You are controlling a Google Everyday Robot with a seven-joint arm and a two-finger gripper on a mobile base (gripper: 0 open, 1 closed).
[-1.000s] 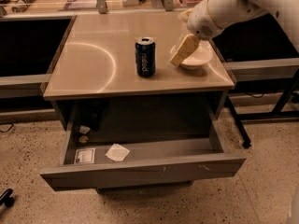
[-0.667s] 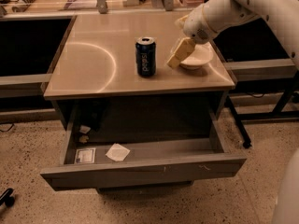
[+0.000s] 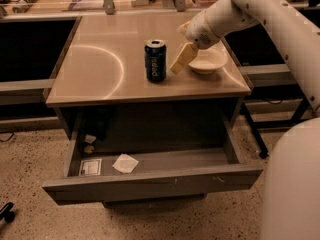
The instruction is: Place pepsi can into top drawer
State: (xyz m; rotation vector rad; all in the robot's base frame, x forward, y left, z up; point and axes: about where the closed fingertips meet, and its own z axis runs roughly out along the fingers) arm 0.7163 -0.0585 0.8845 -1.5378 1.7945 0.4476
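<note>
The upright dark blue cylindrical pepsi can (image 3: 155, 60) stood on the tan worktop (image 3: 100, 69) just left of the tool (image 3: 181, 59), which was fully open, and the wide grey metal top drawer (image 3: 150, 183) lay open below it, so grasp and placement were not yet done.

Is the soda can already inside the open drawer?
No, the pepsi can stands upright on the tabletop above the top drawer, with the tool close beside it.

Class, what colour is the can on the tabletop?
The pepsi can is dark blue with a silver top, camera view; the gripper hovers beside it.
</note>
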